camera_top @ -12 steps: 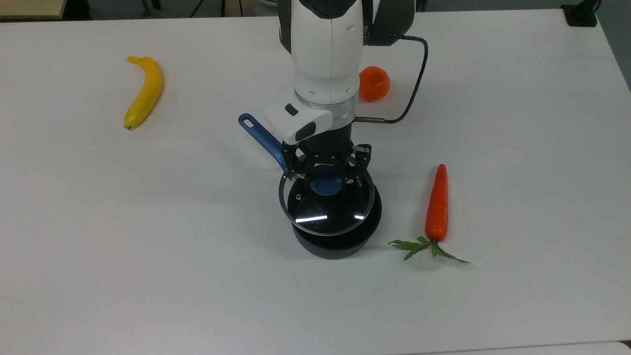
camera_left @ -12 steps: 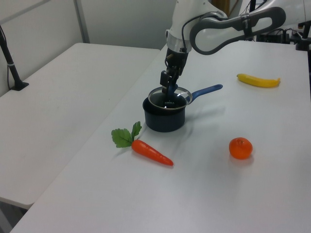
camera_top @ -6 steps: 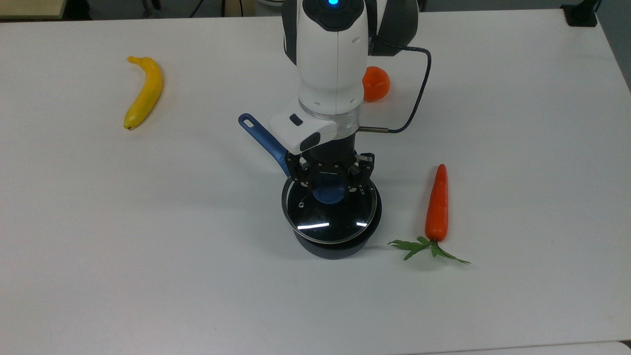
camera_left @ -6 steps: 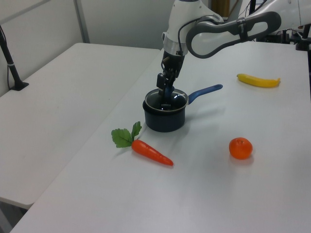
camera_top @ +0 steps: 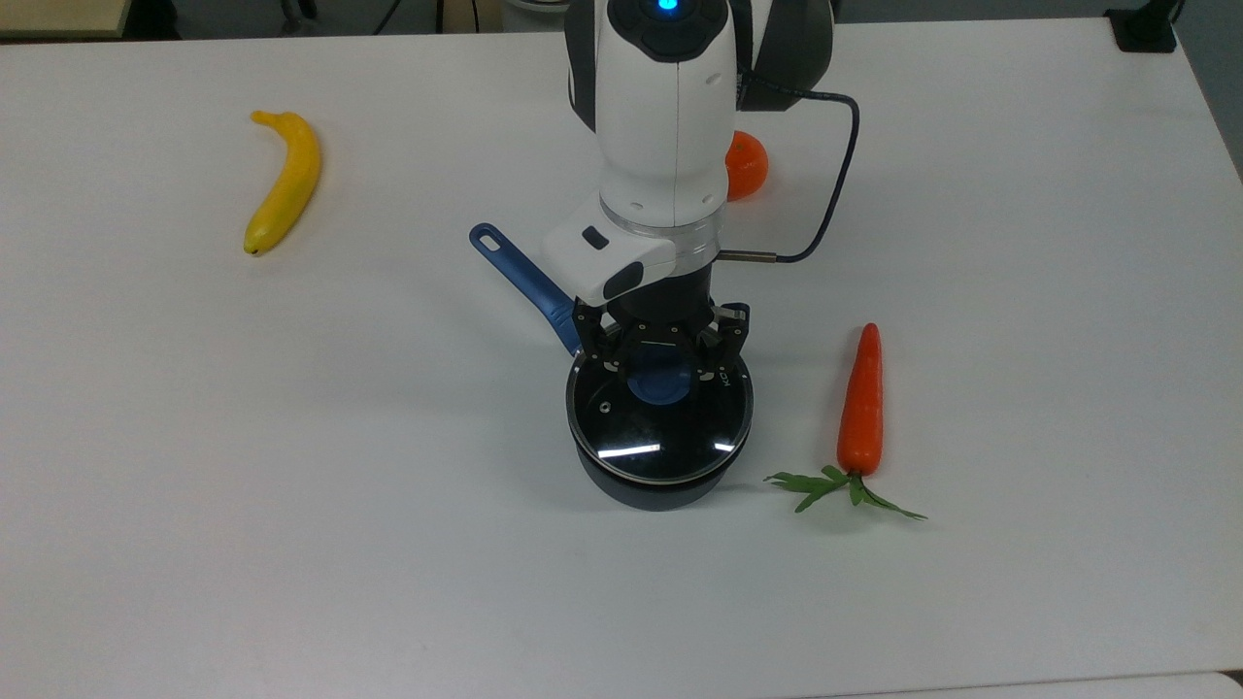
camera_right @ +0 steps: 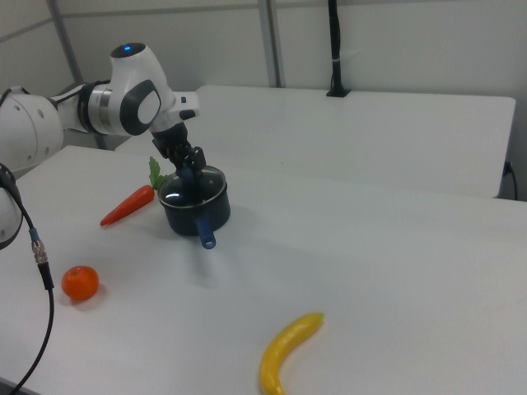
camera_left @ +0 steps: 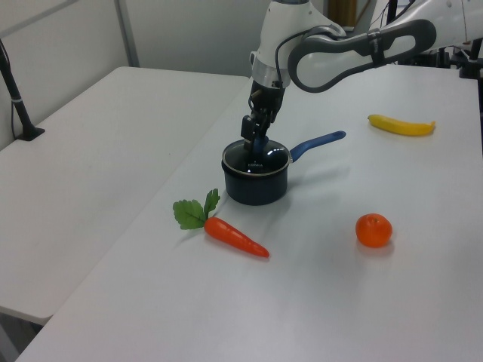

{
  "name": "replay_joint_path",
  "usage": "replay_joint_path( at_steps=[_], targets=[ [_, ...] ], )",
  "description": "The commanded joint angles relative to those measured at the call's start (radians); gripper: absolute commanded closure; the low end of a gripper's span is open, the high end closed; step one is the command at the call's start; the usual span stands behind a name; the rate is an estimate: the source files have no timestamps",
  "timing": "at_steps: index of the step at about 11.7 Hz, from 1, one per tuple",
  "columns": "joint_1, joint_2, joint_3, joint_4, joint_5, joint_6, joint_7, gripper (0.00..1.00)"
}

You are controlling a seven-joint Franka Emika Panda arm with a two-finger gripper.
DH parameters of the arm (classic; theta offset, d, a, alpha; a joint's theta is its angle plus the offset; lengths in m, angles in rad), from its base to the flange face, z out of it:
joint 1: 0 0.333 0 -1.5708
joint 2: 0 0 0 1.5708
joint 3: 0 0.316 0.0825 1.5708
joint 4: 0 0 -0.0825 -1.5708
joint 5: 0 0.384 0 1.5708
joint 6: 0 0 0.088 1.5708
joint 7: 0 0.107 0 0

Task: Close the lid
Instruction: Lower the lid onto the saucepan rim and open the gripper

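Lid lowered flat onto saucepan; claw grips knob.

white tables side by side — pale wall behind.

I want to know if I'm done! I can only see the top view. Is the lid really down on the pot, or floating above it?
Observer: In the left view the lid sits flat on the saucepan rim; no gap shows.
Operator: The arm hides part of the orange. Is it whole?
Observer: Yes. The left view shows the orange whole and round, standing alone on the table.
Operator: What's past the table's edge?
Observer: The right view shows a second white table beyond it, with a black post standing on it.
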State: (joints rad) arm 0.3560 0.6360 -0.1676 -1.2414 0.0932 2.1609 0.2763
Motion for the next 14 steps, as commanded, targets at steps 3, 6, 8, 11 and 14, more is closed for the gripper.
replay_joint_path(
  at_steps=[3,6,8,11,14],
  targets=[
    [0.0,0.016,0.01,0.019,-0.036,0.031,0.041,0.58],
    [-0.017,0.014,0.045,0.014,-0.065,0.01,0.04,0.58],
    [-0.019,0.013,0.046,0.011,-0.069,-0.019,0.037,0.57],
    [-0.025,0.013,0.05,0.007,-0.067,-0.032,0.038,0.28],
    [-0.045,-0.001,0.066,0.008,-0.055,-0.039,0.046,0.0]
  ],
)
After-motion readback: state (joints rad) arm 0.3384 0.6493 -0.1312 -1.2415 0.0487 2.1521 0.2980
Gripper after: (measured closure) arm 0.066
